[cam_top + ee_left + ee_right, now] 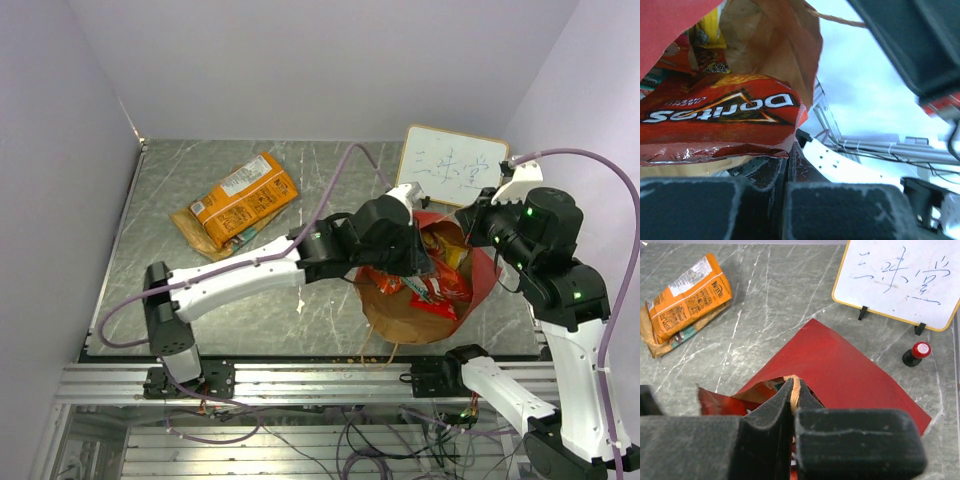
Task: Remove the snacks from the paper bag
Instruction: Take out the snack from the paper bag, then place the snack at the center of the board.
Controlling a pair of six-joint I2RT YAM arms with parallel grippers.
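The paper bag stands upright, red outside, brown kraft inside. My left gripper is inside its mouth, jaws shut on the lower edge of the red-orange Doritos bag, pinched at the tips. Small red packets and a yellow chip bag lie in the bag. My right gripper is shut on the bag's orange cord handle at the red top edge, holding it up.
An orange packet lies on a tan flat pack at the table's back left; both show in the right wrist view. A white writing board stands behind the bag, with a small red-capped object by it.
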